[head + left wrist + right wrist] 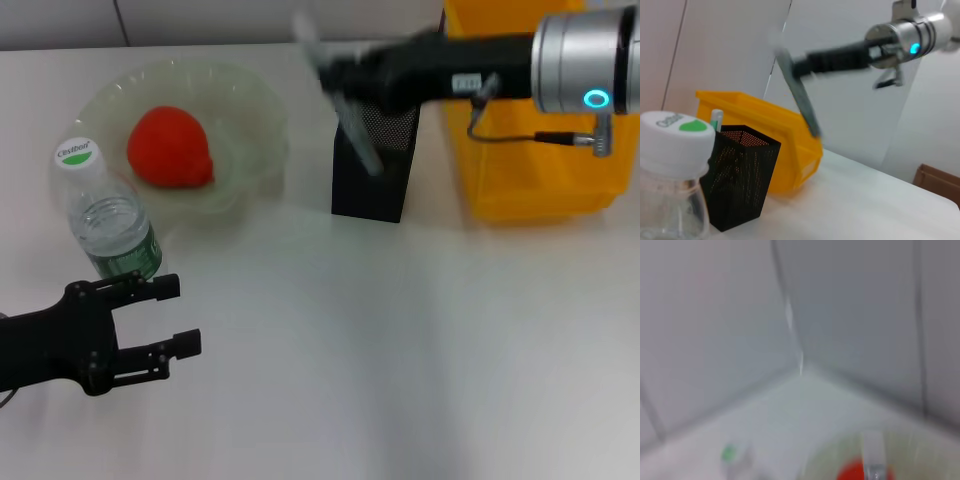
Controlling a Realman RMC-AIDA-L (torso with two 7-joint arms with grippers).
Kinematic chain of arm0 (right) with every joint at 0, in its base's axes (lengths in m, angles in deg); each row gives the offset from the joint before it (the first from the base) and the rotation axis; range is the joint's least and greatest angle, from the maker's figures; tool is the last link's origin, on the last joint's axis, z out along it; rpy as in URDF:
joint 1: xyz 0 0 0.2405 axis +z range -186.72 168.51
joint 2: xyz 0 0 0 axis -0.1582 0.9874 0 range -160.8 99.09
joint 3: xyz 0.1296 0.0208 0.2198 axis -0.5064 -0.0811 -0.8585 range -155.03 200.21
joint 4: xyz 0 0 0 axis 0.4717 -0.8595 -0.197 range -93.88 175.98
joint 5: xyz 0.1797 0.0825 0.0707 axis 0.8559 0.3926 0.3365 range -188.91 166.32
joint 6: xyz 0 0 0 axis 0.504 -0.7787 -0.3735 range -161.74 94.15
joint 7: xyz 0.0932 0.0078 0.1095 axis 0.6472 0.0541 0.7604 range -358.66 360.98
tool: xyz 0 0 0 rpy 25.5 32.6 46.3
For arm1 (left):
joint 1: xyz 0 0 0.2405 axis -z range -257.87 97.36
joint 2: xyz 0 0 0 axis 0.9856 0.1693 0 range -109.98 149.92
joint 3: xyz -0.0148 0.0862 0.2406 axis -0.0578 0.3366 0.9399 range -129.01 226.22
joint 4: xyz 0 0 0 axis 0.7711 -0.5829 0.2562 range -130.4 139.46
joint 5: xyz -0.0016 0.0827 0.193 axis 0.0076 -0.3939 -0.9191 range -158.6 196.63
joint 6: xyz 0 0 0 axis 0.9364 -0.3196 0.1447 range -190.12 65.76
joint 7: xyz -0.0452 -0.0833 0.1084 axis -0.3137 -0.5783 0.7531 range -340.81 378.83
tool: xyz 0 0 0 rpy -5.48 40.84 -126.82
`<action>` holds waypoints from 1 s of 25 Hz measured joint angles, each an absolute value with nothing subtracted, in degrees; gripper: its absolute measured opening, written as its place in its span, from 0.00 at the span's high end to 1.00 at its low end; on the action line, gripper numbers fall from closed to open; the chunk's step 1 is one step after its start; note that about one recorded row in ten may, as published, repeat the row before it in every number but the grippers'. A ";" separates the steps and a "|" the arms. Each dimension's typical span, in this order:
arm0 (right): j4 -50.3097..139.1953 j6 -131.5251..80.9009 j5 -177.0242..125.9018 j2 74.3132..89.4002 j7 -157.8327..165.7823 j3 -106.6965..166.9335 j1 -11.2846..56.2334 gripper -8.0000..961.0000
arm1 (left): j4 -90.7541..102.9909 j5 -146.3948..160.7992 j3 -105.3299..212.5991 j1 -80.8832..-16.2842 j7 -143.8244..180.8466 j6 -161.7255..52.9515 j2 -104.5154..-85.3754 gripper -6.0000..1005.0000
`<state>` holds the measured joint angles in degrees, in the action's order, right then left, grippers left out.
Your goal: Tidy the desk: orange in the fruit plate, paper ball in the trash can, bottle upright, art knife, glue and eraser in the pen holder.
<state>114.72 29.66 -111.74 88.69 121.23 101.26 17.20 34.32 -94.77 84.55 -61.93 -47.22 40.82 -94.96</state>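
Head view: one orange (170,148) lying in the fruit plate (245,110), upper left of the frame. One bottle (108,215) upright with cap on, just below and left of the plate, on the white table (400,350). One black pen holder (375,165) at upper centre, a long grey stick (355,125) slanting over its mouth, blurred. One yellow trash can (540,190) at upper right; contents not visible. Right gripper (335,75) reaching in from the right above the pen holder, clamped on the grey stick. Left gripper (175,315) at lower left, fingers spread apart, holding nothing, just below the bottle.

Left wrist view: bottle (672,170) close at lower left. Pen holder (740,182) beside it, a pale green-tipped thing (716,120) standing at its far side; inside or behind, cannot tell. Trash can (785,145) behind. Grey stick (800,95) tilted, gripped at its top by the right gripper (800,65), above the trash can.

Right wrist view: heavily blurred; orange (857,471) and plate rim at the lower edge, bottle cap (729,454) lower left.
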 joint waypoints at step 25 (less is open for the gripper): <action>88.65 34.23 -82.68 87.96 79.05 96.80 15.55 0.63 | 34.75 -94.31 84.24 -61.16 -48.38 42.82 -94.60 0.22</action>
